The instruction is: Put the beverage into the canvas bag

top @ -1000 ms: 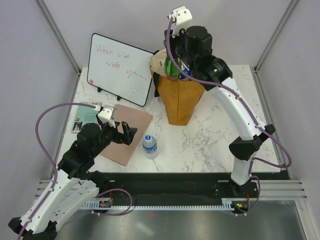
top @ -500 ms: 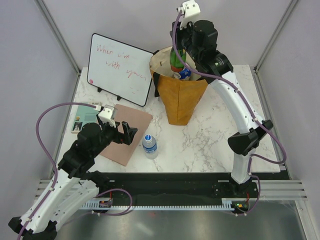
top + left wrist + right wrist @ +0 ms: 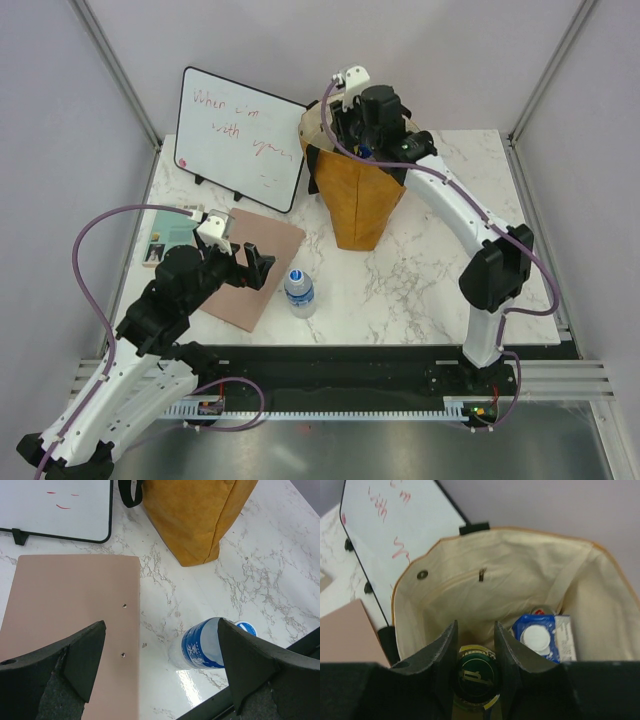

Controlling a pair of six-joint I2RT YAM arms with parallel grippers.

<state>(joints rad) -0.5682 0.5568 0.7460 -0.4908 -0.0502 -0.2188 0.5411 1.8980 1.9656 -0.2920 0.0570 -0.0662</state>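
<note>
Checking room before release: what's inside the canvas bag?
Inside the canvas bag: a blue-labelled bottle, white cap up, and a pale pack beside it. The right gripper holds a green-capped bottle in the opening. These cover the bag's bottom.

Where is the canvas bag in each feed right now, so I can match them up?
Top external: canvas bag upper centre, standing upright.
Left wrist: canvas bag at top centre-right, only its lower body showing.
Right wrist: canvas bag seen from above, cream lining filling the middle, green bottle in the jaws at its mouth.
Shared landmark: whiteboard, left of the bag in all three.
</note>
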